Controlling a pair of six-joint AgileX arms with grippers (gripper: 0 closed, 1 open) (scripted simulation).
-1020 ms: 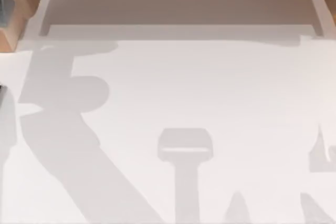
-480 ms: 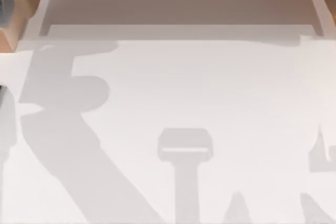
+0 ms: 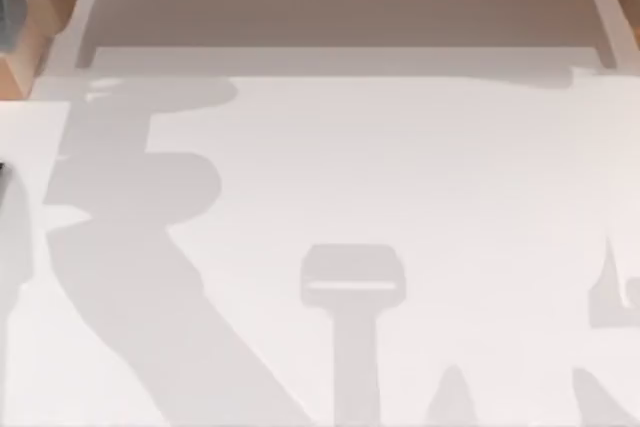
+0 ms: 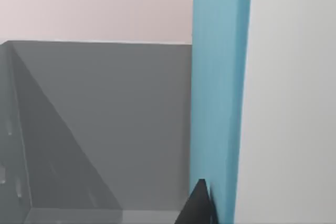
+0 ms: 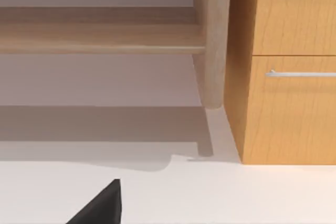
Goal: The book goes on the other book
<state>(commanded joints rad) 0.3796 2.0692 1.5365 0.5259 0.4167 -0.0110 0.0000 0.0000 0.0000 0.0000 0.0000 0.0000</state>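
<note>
With the blue book close against the left gripper (grip state not discernible, I cannot tell), approach square and seat both fingers before lifting.

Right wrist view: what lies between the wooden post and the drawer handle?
The cabinet's side panel and a strip of drawer front, seen in the right wrist view, separate post and handle.

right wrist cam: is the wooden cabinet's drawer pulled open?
No. The light wooden cabinet's drawer front with the silver bar handle sits flush with the panel above it.
</note>
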